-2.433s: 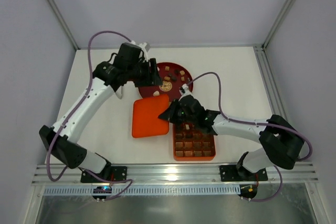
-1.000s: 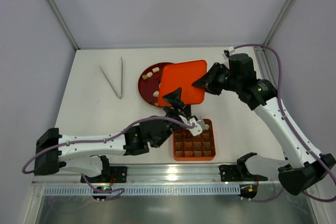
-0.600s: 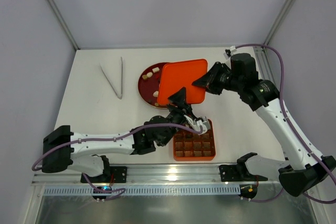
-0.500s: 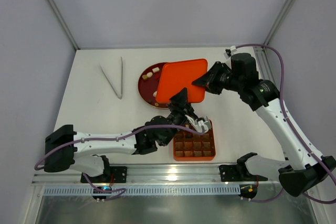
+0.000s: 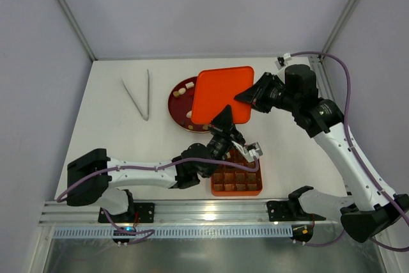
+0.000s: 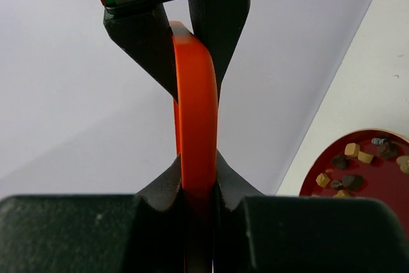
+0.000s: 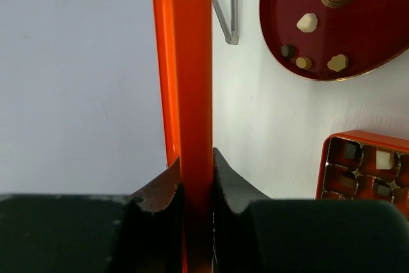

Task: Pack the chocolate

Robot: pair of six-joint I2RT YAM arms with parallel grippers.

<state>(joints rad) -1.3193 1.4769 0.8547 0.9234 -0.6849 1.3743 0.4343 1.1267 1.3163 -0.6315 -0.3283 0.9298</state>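
Orange-red lid [image 5: 220, 94] held up between both arms, over the far part of the plate. Right gripper [image 5: 248, 99] pinches its right rim; left gripper [image 5: 225, 118] pinches the near rim. Loose chocolate [image 7: 307, 22] lies on the dark red round plate [image 5: 174, 103]. More pieces sit in the gridded tray [image 5: 236, 192]. Metal tongs [image 5: 139, 94] lie well left.

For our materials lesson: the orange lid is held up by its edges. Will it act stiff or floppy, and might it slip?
Probably stiff: the orange lid looks straight edge-on in both wrist views, without sag. Likely light, since the right pincer and left pincer pinch only its rim. Its smooth surface could slip.
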